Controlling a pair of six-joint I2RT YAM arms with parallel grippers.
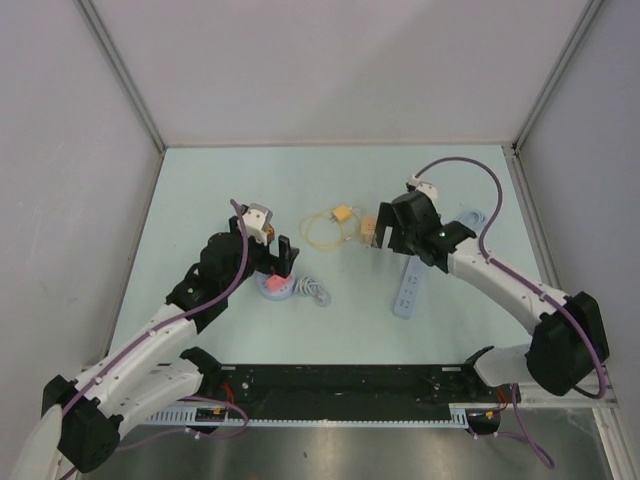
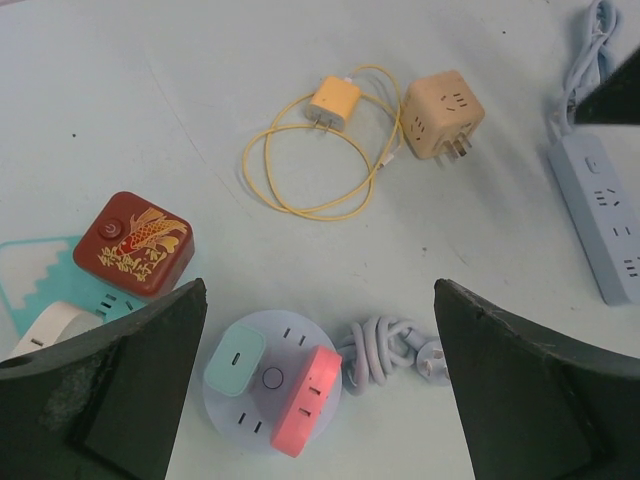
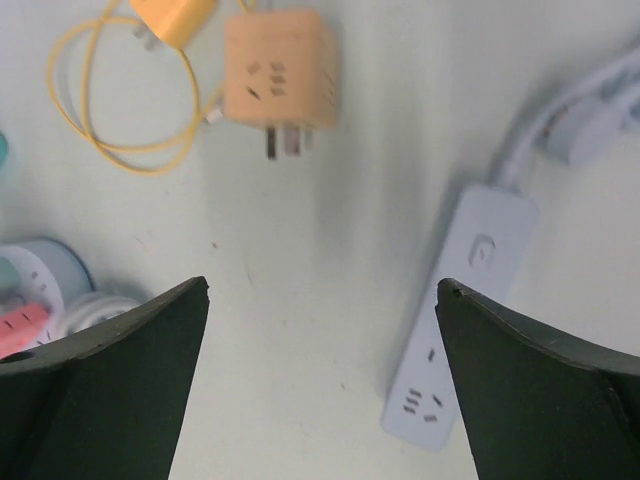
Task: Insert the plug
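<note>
While it lies free on the pale green worktop [image 1: 250,190], the tan cube-shaped plastic plug adapter [image 3: 280,85] has its metal pins turned toward the right gripper [image 3: 322,290]. The adapter is ahead of this gripper and is not between its jaws, which are spread wide and grasp nothing. Just beside the cube, on its left in the right wrist view, is a small yellow charger [image 2: 333,103] with its thin yellow cable [image 2: 300,190] in loose loops. On the other side, apart from the cube, lies a long pale blue plastic power strip [image 3: 470,300], with all its visible sockets free.

Farther away, the left gripper [image 2: 320,290] hangs above a round lilac socket hub [image 2: 272,378]; its jaws are also wide apart and hold nothing. A mint plug [image 2: 235,360] and a coral plug [image 2: 308,400] sit in this hub. A dark red square box [image 2: 133,243] is near it.
</note>
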